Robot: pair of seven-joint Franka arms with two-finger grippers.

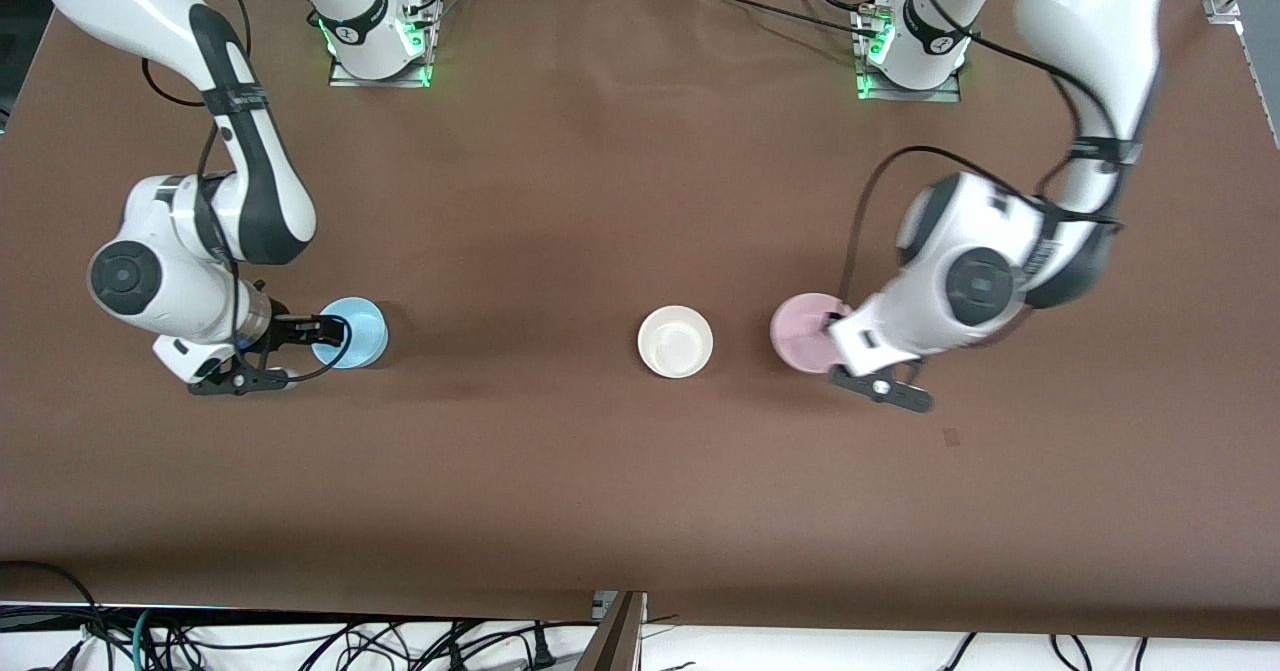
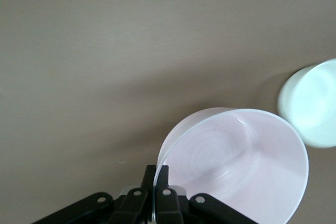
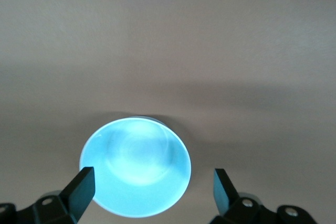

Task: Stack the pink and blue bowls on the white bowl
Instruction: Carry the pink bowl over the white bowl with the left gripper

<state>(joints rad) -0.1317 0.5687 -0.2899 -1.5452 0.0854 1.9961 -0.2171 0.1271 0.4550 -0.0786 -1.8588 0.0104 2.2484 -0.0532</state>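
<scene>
The left claw [image 2: 157, 174] is pinching the rim of the pink bowl [image 1: 805, 331] — the left wrist view shows both fingers pressed onto the thin wall, one inside and one outside. That bowl sits toward the left arm's end of the tabletop [image 1: 620, 201], beside the white bowl [image 1: 676, 341], which stands alone near the middle. The coming move turns on this: from the left claw the white bowl lies toward the right arm's end, the two about level in nearness to the front camera, so the carry is a short sideways run along the row. The left arm is plainly the nearer of the two to the white bowl.

The right claw [image 1: 310, 346] is spread wide at the blue bowl [image 1: 350, 332], which stands well apart from the white one at the right arm's end. In the right wrist view one finger is at the bowl's rim and the other is well clear of it — nothing is gripped there yet.

The bowls are round, so no long axis matters; only the rim's thin edge does. No brand, label or writing can be read on any bowl.
</scene>
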